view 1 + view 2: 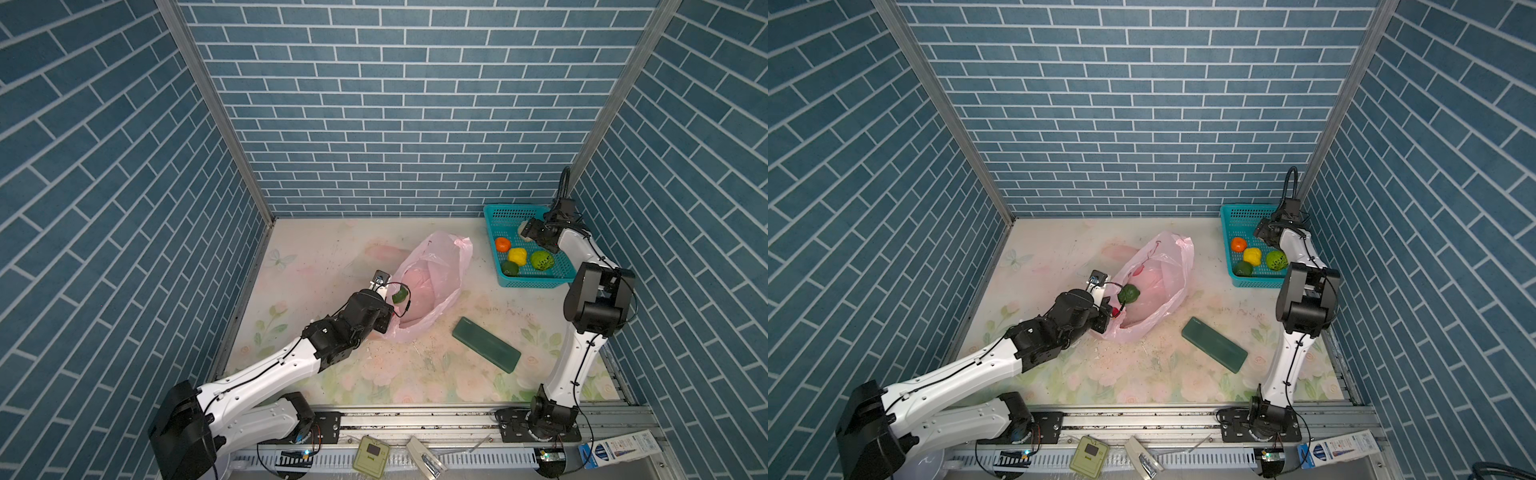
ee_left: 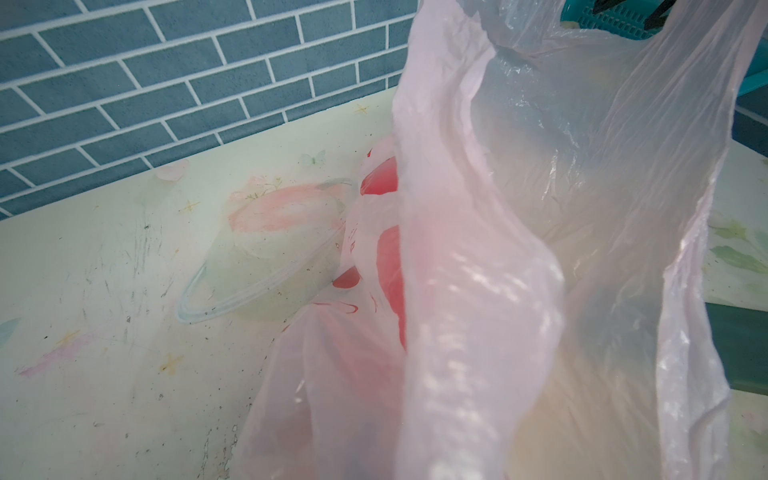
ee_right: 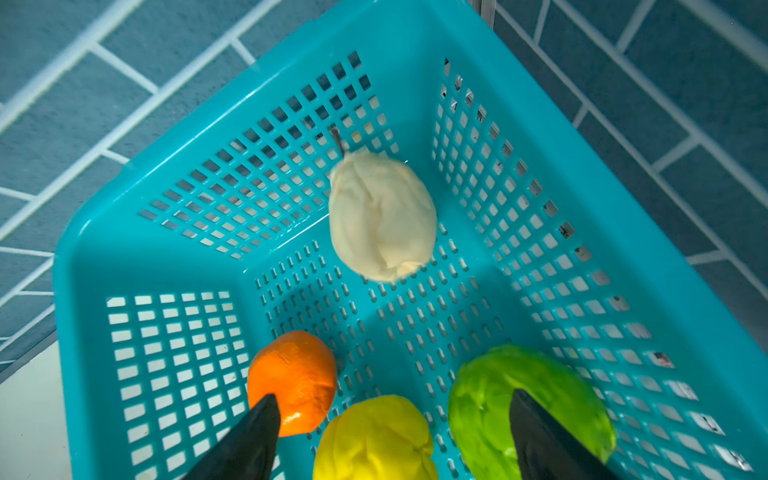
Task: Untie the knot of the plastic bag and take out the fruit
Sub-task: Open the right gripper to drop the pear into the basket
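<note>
Plainly, the right gripper [image 3: 394, 395] hangs with its jaws spread wide and empty over the teal basket [image 3: 174, 137] in the table's far right corner. A cream-white fruit [image 3: 380, 216] lies in the basket beyond the tips, touching neither. An orange fruit [image 3: 295, 378], a yellow fruit [image 3: 374, 436] and a bright green fruit [image 3: 482, 399] sit nearer them.

The left gripper [image 1: 1104, 321] is closed at the near-left rim of the plastic bag [image 1: 440, 266]. Its jaws are hidden, but the lifted pink film filling its wrist view suggests they pinch that rim. No knot shows and the mouth gapes.

A peach-coloured fruit [image 1: 415, 291] inside and a dark green fruit [image 1: 1128, 293] at the mouth lie well apart from the open jaws, toward the table's middle. The bag's long axis points roughly at the basket. The left arm is nearer but occupied.

The flower-printed table [image 1: 332, 374] is scuffed, with brick-patterned walls on three sides
</note>
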Tool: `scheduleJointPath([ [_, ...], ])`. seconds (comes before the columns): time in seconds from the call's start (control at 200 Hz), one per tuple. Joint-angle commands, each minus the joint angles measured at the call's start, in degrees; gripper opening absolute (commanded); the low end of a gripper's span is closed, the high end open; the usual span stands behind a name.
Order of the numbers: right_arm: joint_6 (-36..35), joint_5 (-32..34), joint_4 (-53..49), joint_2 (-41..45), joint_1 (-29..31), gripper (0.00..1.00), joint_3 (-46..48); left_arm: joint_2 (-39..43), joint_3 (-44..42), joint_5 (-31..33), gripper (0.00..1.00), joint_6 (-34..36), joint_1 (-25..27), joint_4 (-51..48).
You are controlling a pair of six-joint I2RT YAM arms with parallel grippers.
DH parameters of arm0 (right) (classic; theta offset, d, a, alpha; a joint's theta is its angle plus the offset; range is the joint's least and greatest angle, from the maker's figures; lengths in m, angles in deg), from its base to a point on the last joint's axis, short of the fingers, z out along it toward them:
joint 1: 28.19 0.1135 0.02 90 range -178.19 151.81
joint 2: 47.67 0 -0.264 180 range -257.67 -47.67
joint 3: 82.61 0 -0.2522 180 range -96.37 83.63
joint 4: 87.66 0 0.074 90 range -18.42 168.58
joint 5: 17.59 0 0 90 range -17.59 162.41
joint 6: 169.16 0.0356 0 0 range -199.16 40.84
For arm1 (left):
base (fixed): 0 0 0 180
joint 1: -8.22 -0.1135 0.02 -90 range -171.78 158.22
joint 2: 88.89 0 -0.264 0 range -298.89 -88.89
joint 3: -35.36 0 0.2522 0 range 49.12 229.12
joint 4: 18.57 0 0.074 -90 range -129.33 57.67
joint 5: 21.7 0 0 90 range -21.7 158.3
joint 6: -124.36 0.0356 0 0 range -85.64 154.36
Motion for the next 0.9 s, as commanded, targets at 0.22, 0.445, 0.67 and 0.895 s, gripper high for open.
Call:
scheduleJointPath([
  [0.22, -2.6, -1.23, -0.09, 12.37, 2.79, 0.86, 7.96, 1.29, -0.16, 0.26, 0.0, 0.34, -0.11, -1.79],
  [0.445, -2.87, -5.39, -5.86, 22.91, 9.0, 0.86, 11.3, 2.61, -0.52, -0.36, 0.0, 0.52, -0.11, -3.26],
  [0.67, -2.17, -10.12, -12.93, 30.63, 18.87, 0.86, 8.83, 2.74, -0.69, -1.42, 0.0, 0.87, -0.11, -4.01],
  [0.895, -1.34, -11.14, -17.94, 32.54, 31.84, 0.86, 2.42, 2.75, -0.69, -2.32, 0.0, 1.79, -0.13, -4.47],
])
